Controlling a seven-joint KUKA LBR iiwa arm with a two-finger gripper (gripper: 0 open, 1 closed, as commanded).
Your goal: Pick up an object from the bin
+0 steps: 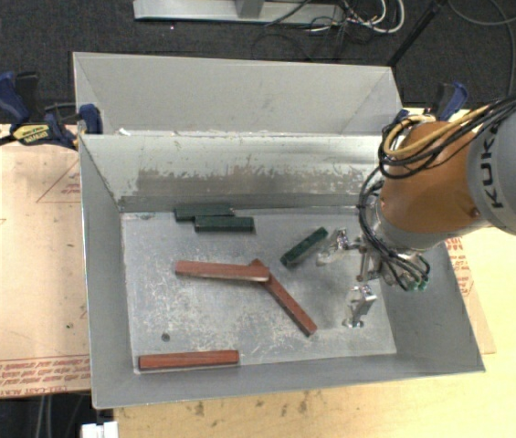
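Note:
My gripper (pixel 350 275) hangs over the right part of the bin floor, open, with bare metal between its fingers. One fingertip (pixel 339 242) sits just right of a small dark green block (pixel 303 247) that lies tilted near the middle. The other fingertip (pixel 360 307) is close to the floor toward the front right. A reddish-brown stick (pixel 291 306) lies diagonally to the left of that fingertip, apart from it. It meets a second brown stick (pixel 219 271) at its upper end.
Two dark green bars (pixel 214 219) lie side by side near the back wall. Another brown stick (pixel 189 360) rests along the front left edge. The arm with its orange cover reaches in over the right wall.

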